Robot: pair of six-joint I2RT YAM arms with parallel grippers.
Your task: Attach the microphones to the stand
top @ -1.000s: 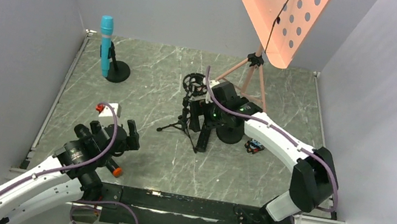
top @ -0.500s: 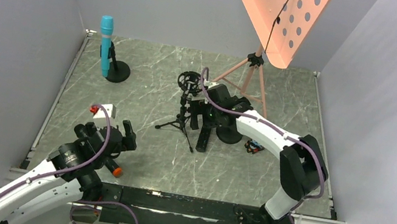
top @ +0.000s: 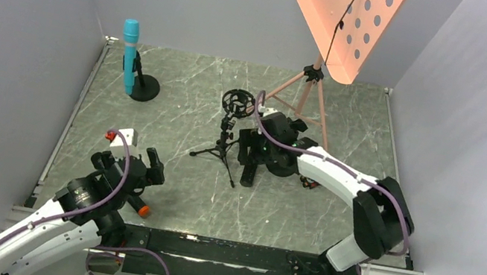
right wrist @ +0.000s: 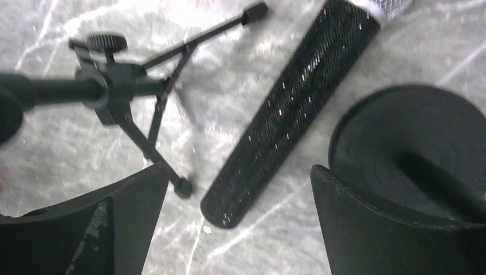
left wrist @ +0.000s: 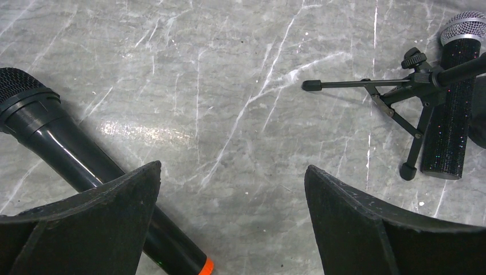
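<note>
A teal-blue microphone point(top: 127, 56) stands upright in a round-base stand point(top: 145, 88) at the back left. A black tripod stand point(top: 227, 135) with an empty ring mount stands mid-table. A black glitter microphone with a silver mesh head point(right wrist: 292, 109) lies flat beside the tripod point(right wrist: 126, 86); it also shows in the top view point(top: 250, 170). My right gripper point(right wrist: 240, 189) is open and empty above its tail end. A black microphone with an orange end point(left wrist: 74, 160) lies flat under the left finger of my left gripper point(left wrist: 232, 189), which is open and empty.
A second round black stand base point(right wrist: 412, 149) sits just right of the glitter microphone. A pink music stand point(top: 344, 19) on a tripod stands at the back right. A small colourful toy point(top: 308, 182) peeks out beside the right arm. Grey walls enclose the table.
My right gripper has come down a little over the glitter microphone. My left gripper has stayed nearly in place. Both microphones on the table lie where they were.
</note>
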